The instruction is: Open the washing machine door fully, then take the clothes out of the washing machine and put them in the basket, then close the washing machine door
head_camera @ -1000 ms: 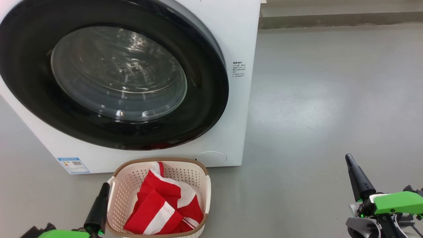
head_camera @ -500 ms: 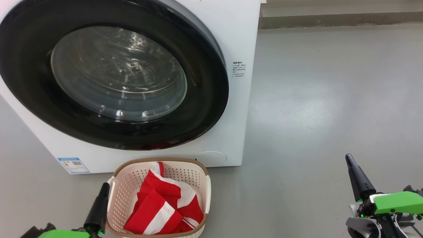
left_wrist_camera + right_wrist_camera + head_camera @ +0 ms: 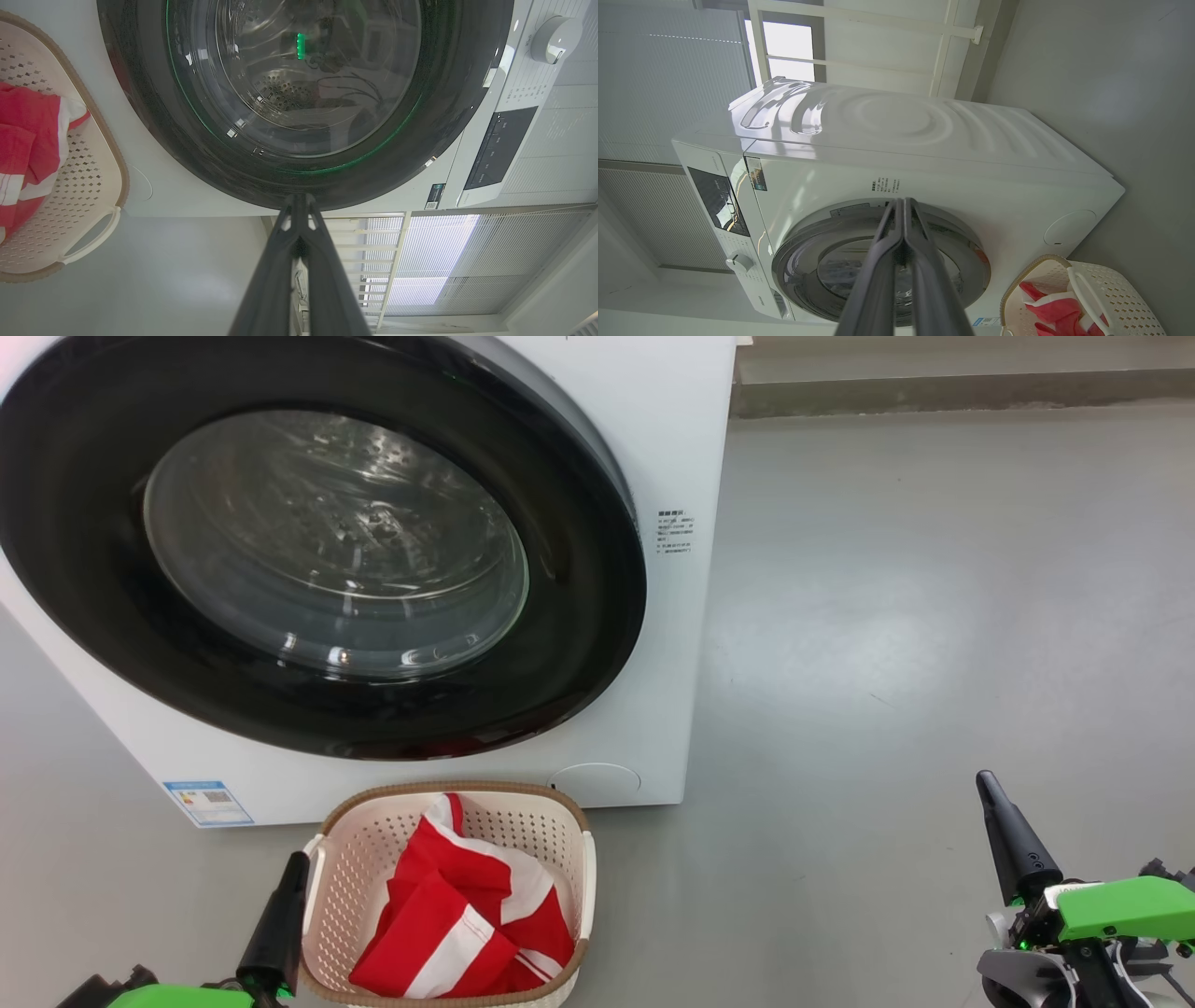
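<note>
Your left claw (image 3: pixel 296 866) sits low, just beside the left wall of the basket (image 3: pixel 448 789), its two dark fingers (image 3: pixel 275 266) pressed flat together with nothing between them, pointing up and leaning slightly toward the basket. Your right claw (image 3: pixel 984 784) is well off to the basket's right, likewise closed and empty. Its fingers (image 3: pixel 878 266) meet at the tips and lean left from the green wrist housing (image 3: pixel 1120 905).

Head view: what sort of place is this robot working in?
Likely a laundry area, perhaps at home: a white front-loading washing machine stands on a grey floor, with a basket holding red clothes before it.
</note>
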Available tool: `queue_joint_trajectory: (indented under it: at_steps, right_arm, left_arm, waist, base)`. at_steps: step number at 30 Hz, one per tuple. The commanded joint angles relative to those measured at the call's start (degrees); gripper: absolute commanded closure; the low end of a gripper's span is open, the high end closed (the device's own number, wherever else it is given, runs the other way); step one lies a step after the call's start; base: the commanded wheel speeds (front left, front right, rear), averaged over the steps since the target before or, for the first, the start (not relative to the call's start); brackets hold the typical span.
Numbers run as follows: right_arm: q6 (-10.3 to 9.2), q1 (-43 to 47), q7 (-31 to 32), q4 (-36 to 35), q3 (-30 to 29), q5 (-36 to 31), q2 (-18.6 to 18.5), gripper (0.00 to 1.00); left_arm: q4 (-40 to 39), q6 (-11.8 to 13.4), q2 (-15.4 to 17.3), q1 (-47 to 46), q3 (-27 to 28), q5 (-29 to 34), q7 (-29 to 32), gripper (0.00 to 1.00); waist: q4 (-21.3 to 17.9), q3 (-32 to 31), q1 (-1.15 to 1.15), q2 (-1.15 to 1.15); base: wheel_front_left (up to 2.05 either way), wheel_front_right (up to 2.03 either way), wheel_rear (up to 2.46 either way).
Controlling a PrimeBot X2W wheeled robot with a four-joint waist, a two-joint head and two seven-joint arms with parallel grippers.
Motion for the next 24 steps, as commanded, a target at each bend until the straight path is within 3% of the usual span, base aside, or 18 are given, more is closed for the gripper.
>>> queue_joint_trajectory:
  at_steps: [1, 24]
  right_arm:
    - [-0.03, -2.49, 0.26, -1.72, 0.66, 0.04, -0.87, 1.0]
    - [-0.03, -2.49, 0.31, -1.72, 0.61, -0.01, -0.84, 1.0]
  left_arm:
    - [-1.56, -0.4, 0.43, -2.52, 2.19, -0.36, 0.36, 1.0]
    - [-1.56, -0.4, 0.41, -2.53, 2.23, -0.33, 0.39, 1.0]
  waist:
    - [0.0, 0.0, 0.0, 0.0]
    - [0.0, 0.0, 0.0, 0.0]
  base:
    - [0.0, 0.0, 0.0]
    - [0.0, 0.0, 0.0]
